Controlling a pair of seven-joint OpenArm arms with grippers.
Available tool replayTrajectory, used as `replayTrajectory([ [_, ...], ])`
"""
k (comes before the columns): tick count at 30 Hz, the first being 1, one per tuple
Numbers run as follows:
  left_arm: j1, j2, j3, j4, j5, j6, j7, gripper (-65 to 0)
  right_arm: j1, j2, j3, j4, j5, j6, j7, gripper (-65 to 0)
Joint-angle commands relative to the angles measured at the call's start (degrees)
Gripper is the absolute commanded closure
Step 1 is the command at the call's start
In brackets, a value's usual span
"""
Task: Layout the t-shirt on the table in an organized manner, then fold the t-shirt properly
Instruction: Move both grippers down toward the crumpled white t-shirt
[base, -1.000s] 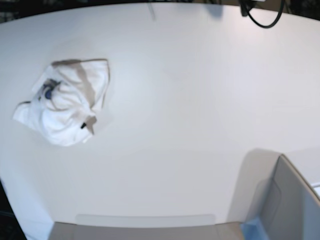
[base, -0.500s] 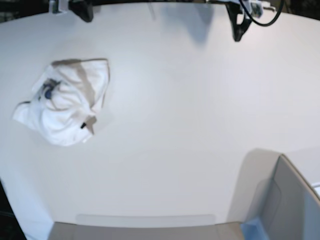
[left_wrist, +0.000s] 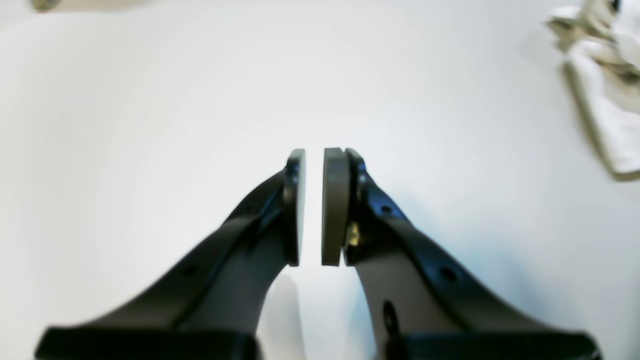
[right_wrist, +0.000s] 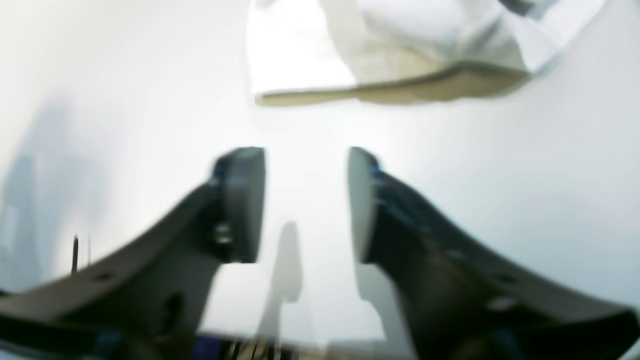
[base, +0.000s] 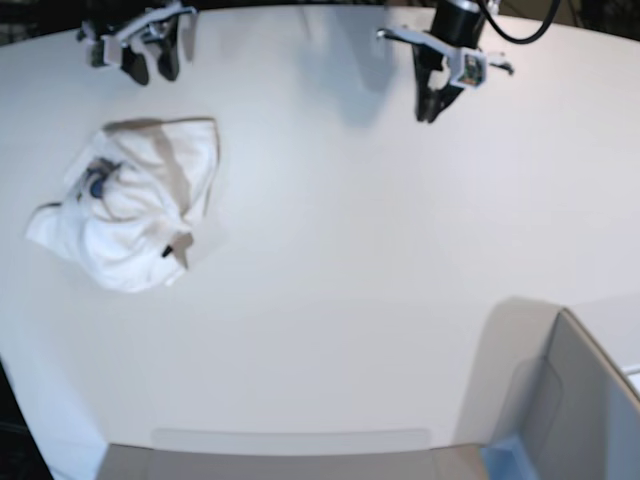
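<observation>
The white t-shirt (base: 135, 205) lies crumpled in a heap at the left of the white table (base: 350, 300), with a bit of blue print and a small dark tag showing. My right gripper (base: 148, 62) hangs above the table just beyond the heap's far edge. In the right wrist view it (right_wrist: 306, 155) is open and empty, with the t-shirt (right_wrist: 425, 45) just ahead of it. My left gripper (base: 430, 105) is over bare table at the far centre-right. In the left wrist view it (left_wrist: 314, 155) is empty with its pads almost together, and the t-shirt (left_wrist: 605, 100) sits far off to the upper right.
A grey box with a blue corner (base: 580, 410) stands at the front right. A black cable (base: 520, 35) loops at the far right behind the left arm. The table's curved edge runs along the far side and down the left.
Both arms have come into view from the far edge and moved toward the front. The right gripper has come down near the t-shirt. The t-shirt has not moved.
</observation>
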Motion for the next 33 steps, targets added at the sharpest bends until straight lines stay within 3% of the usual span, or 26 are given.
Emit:
replayTrajectory([
  [1,-0.8,-0.3,0.6,1.1,0.0,-0.1,-1.2,-7.7,0.2,0.3,1.4,1.3,0.9,0.0,1.1,-30.1],
  [4,-4.6,-0.3,2.6,1.4,-0.1,-0.1,-0.1,-7.6,3.6,0.4,4.9,1.3,8.6,0.0,-1.8,-30.1],
  [7,-7.2,-0.3,4.4,1.4,-0.1,-0.1,1.0,-7.6,7.0,4.3,8.2,1.3,14.7,0.0,-5.9,-30.1],
  [13,-10.0,-0.2,5.3,1.4,-0.1,-0.1,4.4,-7.6,13.8,10.9,13.0,1.3,15.8,0.0,-16.1,-30.1],
  [18,-10.6,-0.1,5.3,1.4,-0.1,-0.1,4.4,-7.6,20.6,17.1,12.5,1.3,16.0,0.0,-30.3,-30.1],
  [22,-10.7,-0.1,5.3,1.4,-0.1,-0.1,4.4,-7.6,25.0,17.7,10.5,1.3,16.0,0.0,-33.9,-30.1],
  [26,-10.8,0.1,5.3,1.4,-0.1,-0.1,4.4,-7.6,29.3,19.8,3.1,1.3,15.8,0.1,-36.1,-30.1],
  [31,-11.3,0.1,5.4,1.4,-0.1,-0.1,4.4,-7.6,33.8,19.2,-2.0,1.3,15.2,-0.2,-38.5,-30.1],
  [33,-11.5,0.1,5.5,1.4,-0.1,-0.1,4.4,-7.6,35.0,18.1,-3.5,1.3,12.1,-0.4,-38.7,-30.1],
])
